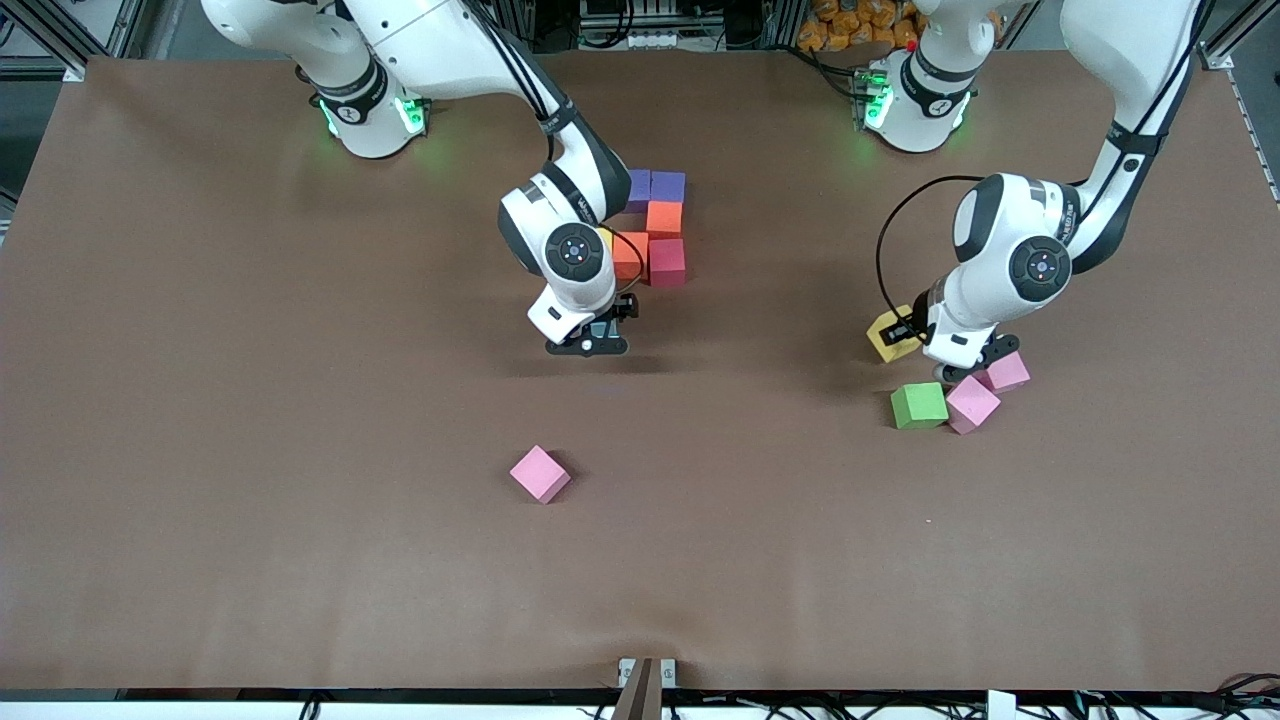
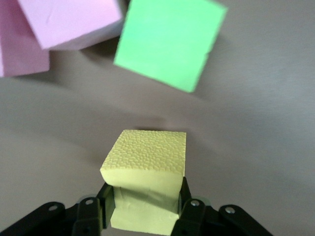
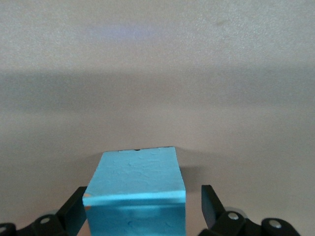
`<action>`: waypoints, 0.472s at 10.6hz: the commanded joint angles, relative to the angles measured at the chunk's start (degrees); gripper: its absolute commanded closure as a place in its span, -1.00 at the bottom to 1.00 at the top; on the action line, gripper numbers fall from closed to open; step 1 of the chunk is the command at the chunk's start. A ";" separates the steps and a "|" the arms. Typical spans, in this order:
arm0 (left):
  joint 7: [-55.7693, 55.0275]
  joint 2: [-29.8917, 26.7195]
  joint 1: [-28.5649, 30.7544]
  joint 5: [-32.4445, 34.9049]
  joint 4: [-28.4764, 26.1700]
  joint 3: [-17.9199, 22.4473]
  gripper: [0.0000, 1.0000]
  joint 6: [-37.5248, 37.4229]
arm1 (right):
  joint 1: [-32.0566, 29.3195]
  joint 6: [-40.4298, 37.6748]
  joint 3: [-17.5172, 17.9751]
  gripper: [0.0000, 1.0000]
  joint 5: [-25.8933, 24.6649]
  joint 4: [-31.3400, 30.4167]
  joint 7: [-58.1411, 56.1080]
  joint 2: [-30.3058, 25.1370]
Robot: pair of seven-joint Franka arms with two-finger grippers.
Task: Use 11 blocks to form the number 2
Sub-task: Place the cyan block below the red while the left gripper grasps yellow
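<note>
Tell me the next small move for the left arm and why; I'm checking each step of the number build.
Probably carry the block sideways, to the left in the front view and a little to the front. The left claw is shut on the yellow block, which is already held up off the table beside the green block and two pink cubes, so it can now be carried across. The right claw stands open around a light blue block.

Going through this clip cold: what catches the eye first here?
The colourful cluster of purple, orange and red blocks near the robots' bases stands out, with the right gripper just beside it, open around a light blue block. Toward the left arm's end, the left gripper is shut on a yellow block beside the green block.
</note>
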 commanded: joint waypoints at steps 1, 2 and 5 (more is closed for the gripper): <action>0.97 0.03 -3.70 -1.75 3.79 -0.03 0.10 -1.46 | -0.73 -0.23 -0.08 -1.00 0.79 -1.89 0.51 -3.41; 0.53 0.98 -4.24 -2.02 5.37 -0.12 0.10 -1.46 | -0.91 -0.14 -0.08 -1.00 0.79 -3.03 0.51 -5.00; -6.99 3.10 -7.75 -4.83 8.54 -0.03 0.13 -1.55 | -2.57 -0.23 0.19 -1.00 0.79 -4.53 0.51 -9.22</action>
